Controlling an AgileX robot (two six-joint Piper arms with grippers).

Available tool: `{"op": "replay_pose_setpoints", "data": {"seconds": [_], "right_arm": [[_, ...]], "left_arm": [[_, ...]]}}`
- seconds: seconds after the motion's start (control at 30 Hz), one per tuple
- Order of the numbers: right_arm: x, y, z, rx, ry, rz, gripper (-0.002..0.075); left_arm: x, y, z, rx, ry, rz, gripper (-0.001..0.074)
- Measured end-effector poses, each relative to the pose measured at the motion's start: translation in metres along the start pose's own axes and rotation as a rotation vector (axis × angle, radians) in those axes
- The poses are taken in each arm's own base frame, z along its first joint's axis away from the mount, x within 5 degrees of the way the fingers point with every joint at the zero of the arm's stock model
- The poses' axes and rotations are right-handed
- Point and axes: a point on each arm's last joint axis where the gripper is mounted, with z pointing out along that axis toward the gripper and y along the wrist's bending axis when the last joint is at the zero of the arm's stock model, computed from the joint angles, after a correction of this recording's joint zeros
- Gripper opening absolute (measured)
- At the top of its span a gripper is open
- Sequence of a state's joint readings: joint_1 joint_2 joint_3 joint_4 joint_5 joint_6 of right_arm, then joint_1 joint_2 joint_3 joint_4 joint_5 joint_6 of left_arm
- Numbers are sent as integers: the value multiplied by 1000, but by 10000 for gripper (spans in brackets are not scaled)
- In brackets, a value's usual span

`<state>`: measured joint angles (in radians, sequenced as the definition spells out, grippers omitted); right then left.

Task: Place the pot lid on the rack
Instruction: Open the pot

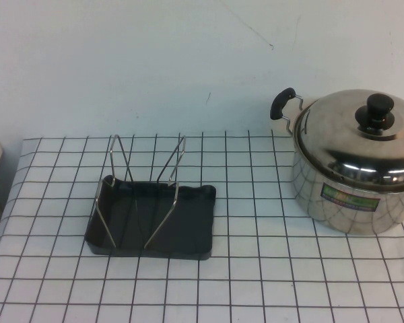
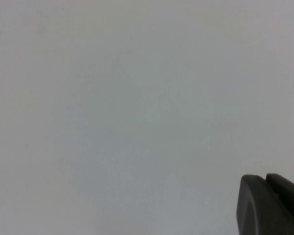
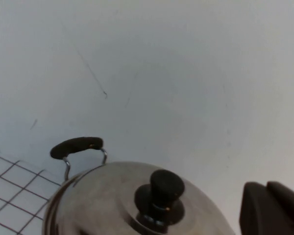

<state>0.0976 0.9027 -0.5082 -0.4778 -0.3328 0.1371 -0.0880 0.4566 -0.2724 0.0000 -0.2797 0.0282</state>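
The pot lid [image 1: 359, 134], a domed shiny steel disc with a black knob [image 1: 379, 110] at its centre, is sitting closed on the steel pot [image 1: 353, 195] at the right edge of the high view, a little above mid-height. The pot is standing on the grid-patterned tablecloth [image 1: 256, 269], showing a coloured label [image 1: 349, 200] on its front wall and one black side handle [image 1: 283, 102] sticking out toward the upper left. The rack [image 1: 145, 192], a set of bent silver wire loops forming V-shaped slots on a dark grey tray [image 1: 188, 229], is resting left of centre in the high view, well apart from the pot. The white wall [image 1: 155, 60] is filling the upper part of that view. Neither arm is showing in the high view. In the right wrist view the lid [image 3: 112, 196] and its knob [image 3: 159, 196] are lying along the lower edge, with the right gripper [image 3: 272, 208] appearing only as a dark piece in the lower right corner, near the lid but not touching it; I cannot tell how it is set. In the left wrist view the left gripper [image 2: 269, 205] is likewise a dark piece in the lower right corner, facing a blank pale surface, its setting equally unclear.
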Motion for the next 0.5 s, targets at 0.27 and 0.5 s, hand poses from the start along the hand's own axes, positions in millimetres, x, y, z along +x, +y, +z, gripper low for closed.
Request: {"op": "replay_pose_setpoints", "data": {"seconds": [0.27,0.5], "right_arm": [[31,14,72,-140,-5,33,17],[49,19,121,-176,-48,111,340]], "left_arm": [[6,0,0,0,8,-12,-2],[19,-1,-3,1,14,-61,-2]]}}
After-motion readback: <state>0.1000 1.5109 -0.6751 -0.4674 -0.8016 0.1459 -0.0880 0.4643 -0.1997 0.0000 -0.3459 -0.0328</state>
